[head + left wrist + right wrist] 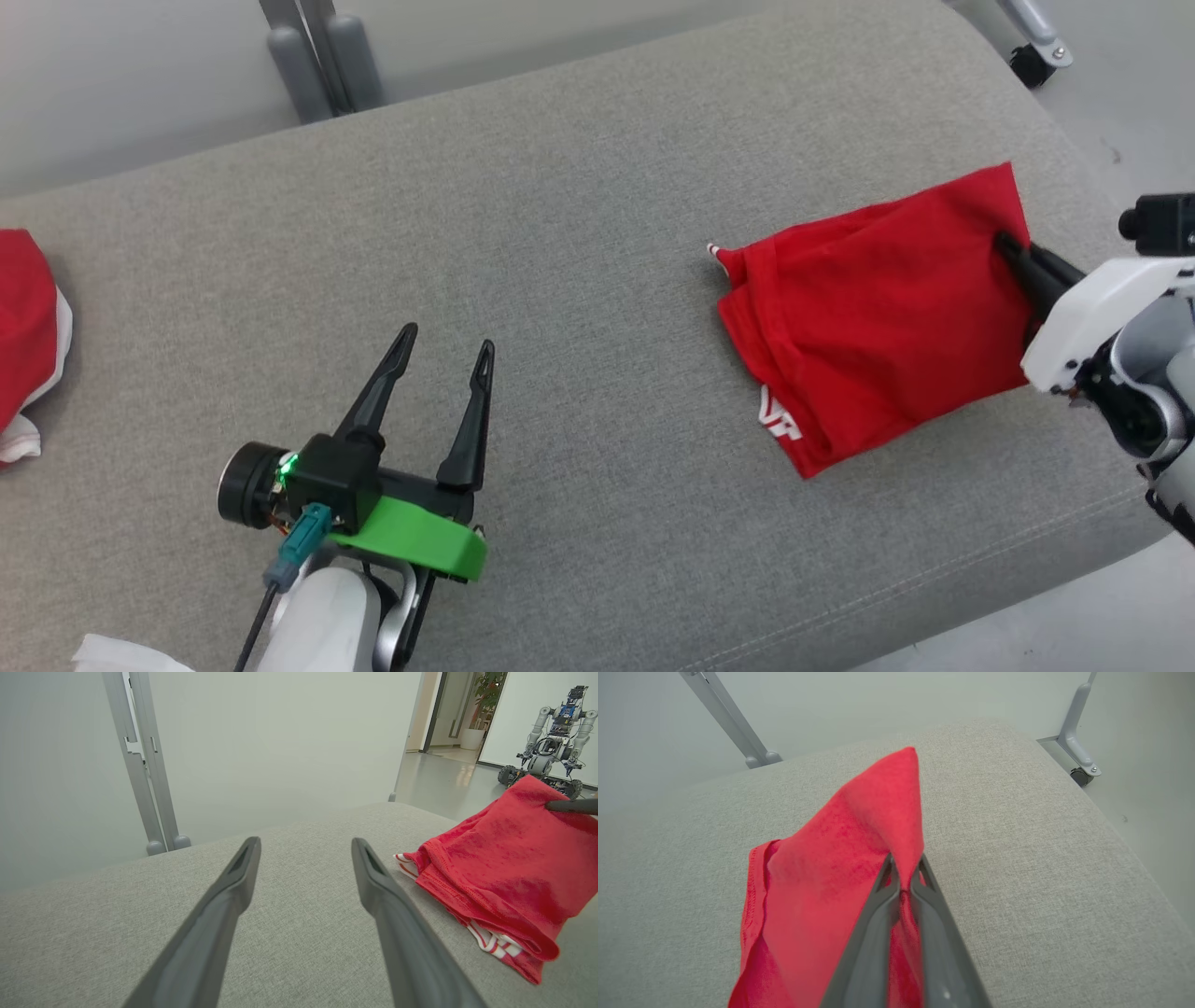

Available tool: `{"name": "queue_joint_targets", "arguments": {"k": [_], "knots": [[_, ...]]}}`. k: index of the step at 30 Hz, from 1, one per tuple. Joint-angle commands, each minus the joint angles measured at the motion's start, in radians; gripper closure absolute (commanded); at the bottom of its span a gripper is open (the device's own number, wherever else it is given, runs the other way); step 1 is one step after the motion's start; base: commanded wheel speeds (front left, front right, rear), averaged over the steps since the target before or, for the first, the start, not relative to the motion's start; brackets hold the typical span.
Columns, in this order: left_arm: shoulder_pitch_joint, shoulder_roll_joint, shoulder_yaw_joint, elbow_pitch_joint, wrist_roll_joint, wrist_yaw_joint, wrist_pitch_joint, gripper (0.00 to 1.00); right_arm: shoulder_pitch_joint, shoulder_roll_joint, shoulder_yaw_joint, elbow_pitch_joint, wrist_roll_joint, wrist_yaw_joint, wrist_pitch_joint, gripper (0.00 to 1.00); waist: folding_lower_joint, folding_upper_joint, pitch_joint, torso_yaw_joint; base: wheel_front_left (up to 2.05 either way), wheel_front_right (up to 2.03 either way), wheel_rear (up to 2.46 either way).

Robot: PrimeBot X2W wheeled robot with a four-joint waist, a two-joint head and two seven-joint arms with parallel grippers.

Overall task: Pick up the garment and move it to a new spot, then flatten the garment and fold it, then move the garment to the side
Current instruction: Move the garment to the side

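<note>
One garment (868, 336) edge is clamped in the right gripper (1008, 245); the left gripper (447, 337) is held spread wide.

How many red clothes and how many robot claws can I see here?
Red garments: 2, the folded garment and the other garment at the left edge.
Grippers: 2, the left gripper and the right gripper.
Total: 4.
</note>
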Motion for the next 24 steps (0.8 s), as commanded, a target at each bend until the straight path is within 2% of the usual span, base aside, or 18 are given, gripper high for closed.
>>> {"name": "queue_joint_targets", "arguments": {"k": [1,10,13,21,22,23,24], "knots": [[-0.029,0.013,0.000,0.001,0.012,-0.003,0.000,0.00,-0.042,-0.016,0.009,0.008,0.008,0.000,-0.004,1.00,0.0000,-0.0001,0.096,0.038,0.00,0.00,0.00],[-0.103,0.033,-0.016,0.004,0.035,-0.003,0.000,0.00,-0.221,-0.137,0.038,0.096,0.084,0.000,-0.023,1.00,0.0000,-0.0001,0.242,0.090,0.00,0.00,0.00],[-0.125,0.038,-0.023,0.005,0.042,-0.003,0.000,0.00,-0.273,-0.182,0.038,0.164,0.111,0.000,-0.015,1.00,0.0000,-0.0001,0.280,0.100,0.00,0.00,0.00],[-0.149,0.044,-0.031,0.019,0.047,0.005,0.000,0.00,-0.326,-0.222,0.073,0.300,0.156,0.000,-0.041,1.00,0.0000,-0.0001,0.310,0.114,0.00,0.00,0.00],[-0.150,0.045,-0.032,0.021,0.046,0.006,0.000,0.00,-0.333,-0.222,0.079,0.325,0.152,0.000,-0.048,0.93,0.0000,-0.0001,0.310,0.114,0.00,0.00,0.00],[-0.150,0.046,-0.032,0.022,0.045,0.006,0.000,0.00,-0.340,-0.224,0.082,0.345,0.145,0.000,-0.056,0.63,0.0000,-0.0001,0.310,0.115,0.00,0.00,0.00],[-0.150,0.046,-0.033,0.023,0.044,0.007,0.000,0.00,-0.348,-0.223,0.089,0.368,0.138,0.000,-0.069,0.00,0.0000,-0.0001,0.308,0.115,0.00,0.00,0.00]]}}
